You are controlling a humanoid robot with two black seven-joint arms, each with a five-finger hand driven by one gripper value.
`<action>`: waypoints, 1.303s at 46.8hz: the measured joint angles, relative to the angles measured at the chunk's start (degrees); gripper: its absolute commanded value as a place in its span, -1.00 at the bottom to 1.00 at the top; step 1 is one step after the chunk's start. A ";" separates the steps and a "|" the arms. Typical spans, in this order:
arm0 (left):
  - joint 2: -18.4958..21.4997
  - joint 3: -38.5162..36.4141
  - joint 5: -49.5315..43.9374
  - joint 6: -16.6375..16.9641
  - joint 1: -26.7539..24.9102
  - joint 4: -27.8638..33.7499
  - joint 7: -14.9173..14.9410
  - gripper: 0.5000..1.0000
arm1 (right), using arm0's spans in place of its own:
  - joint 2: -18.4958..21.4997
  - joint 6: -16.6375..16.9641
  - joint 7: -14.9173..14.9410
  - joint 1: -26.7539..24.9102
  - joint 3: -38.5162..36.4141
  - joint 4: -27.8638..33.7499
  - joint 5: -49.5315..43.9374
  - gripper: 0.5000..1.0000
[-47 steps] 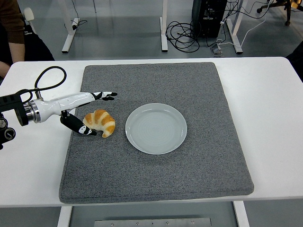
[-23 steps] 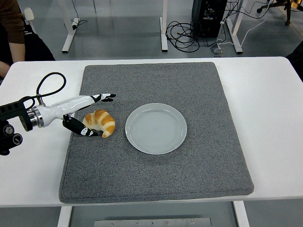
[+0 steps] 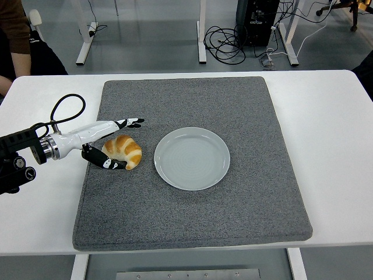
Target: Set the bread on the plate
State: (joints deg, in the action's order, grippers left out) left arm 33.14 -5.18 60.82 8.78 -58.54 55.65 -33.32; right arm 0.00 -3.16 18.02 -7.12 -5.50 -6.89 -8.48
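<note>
A white table (image 3: 326, 134) carries a large grey felt-like mat (image 3: 192, 210) that covers most of its middle, its far edge near the table's far edge and its near edge close to the table's near edge. Bare white tabletop shows to the left and right of the mat. At the left, the robot's black and white left arm (image 3: 41, 149) reaches in low over the bare tabletop beside the mat.

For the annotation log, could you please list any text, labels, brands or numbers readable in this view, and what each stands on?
No readable text anywhere in the head view.
Golden-brown croissant: no marking.
Pale round ceramic plate: plain.
Grey felt mat: plain.
Left robot hand, white and black: no legible label.
Black computer tower on the floor: any marking is too small to read.
</note>
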 measured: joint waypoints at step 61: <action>-4.58 -0.62 0.17 0.94 0.41 -6.26 -1.68 -0.88 | 0.00 0.00 0.00 0.00 -0.02 -0.01 -0.03 1.00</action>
State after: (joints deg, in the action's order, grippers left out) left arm 28.56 -5.80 60.99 9.71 -58.14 49.39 -35.00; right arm 0.00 -3.16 18.02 -7.12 -5.53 -6.90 -8.51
